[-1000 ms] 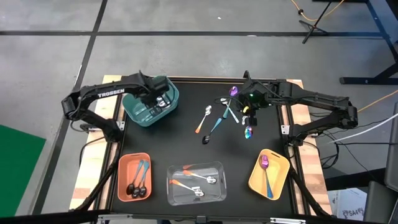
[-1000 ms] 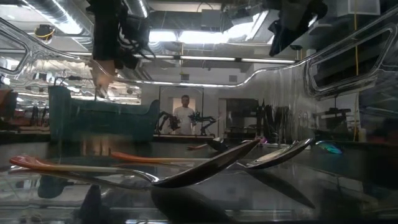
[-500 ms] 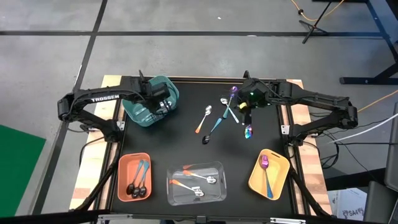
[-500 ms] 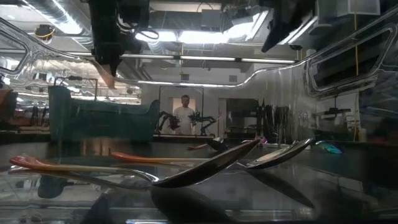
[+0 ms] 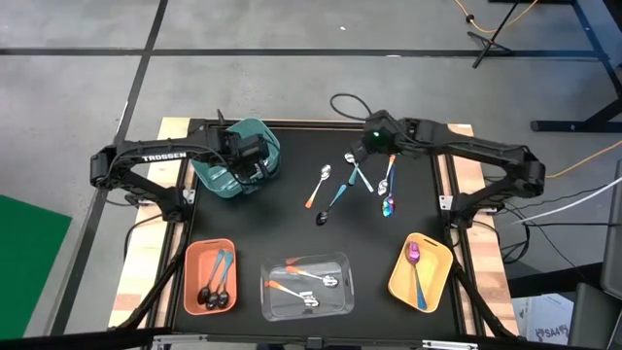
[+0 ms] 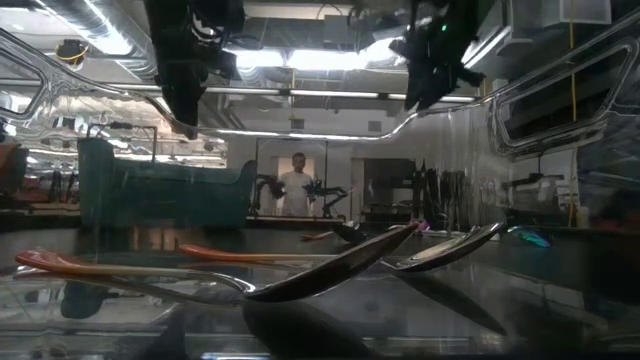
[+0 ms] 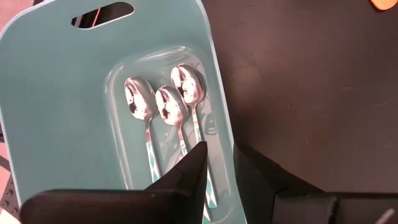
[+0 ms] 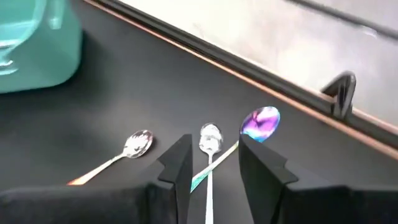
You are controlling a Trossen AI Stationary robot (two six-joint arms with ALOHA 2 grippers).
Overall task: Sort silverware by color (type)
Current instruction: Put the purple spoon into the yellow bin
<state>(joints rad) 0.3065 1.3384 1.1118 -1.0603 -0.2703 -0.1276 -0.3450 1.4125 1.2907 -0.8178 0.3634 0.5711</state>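
Note:
Loose silverware lies flat on the black table's middle. It includes a silver spoon with an orange handle [image 5: 318, 185] [image 8: 138, 144], a teal-handled spoon with a black bowl [image 5: 328, 208], a silver-bowled spoon [image 8: 210, 134] and two purple-bowled spoons [image 5: 389, 205] [image 8: 261, 121]. Three silver-bowled spoons [image 7: 169, 104] lie in the teal bin [image 5: 225, 179]. My left gripper [image 5: 257, 166] [image 7: 217, 163] hangs open above that bin's right side, pointing down, with nothing between its fingers. Above the far end of the loose spoons, my right gripper [image 5: 367, 148] [image 8: 214, 167] is open and slants down, holding nothing.
Along the near edge stand a salmon bin [image 5: 191, 255] with dark-bowled spoons, a clear bin [image 5: 342, 261] with orange-handled spoons and a yellow bin [image 5: 400, 278] with a purple spoon. A person stands in the room far behind the table [image 6: 296, 180].
My right gripper has moved toward the table's far edge and a little left, rolling its wrist, and now hangs over the far end of the spoon cluster. My left gripper has shifted over the teal bin toward its right side. No spoon has moved.

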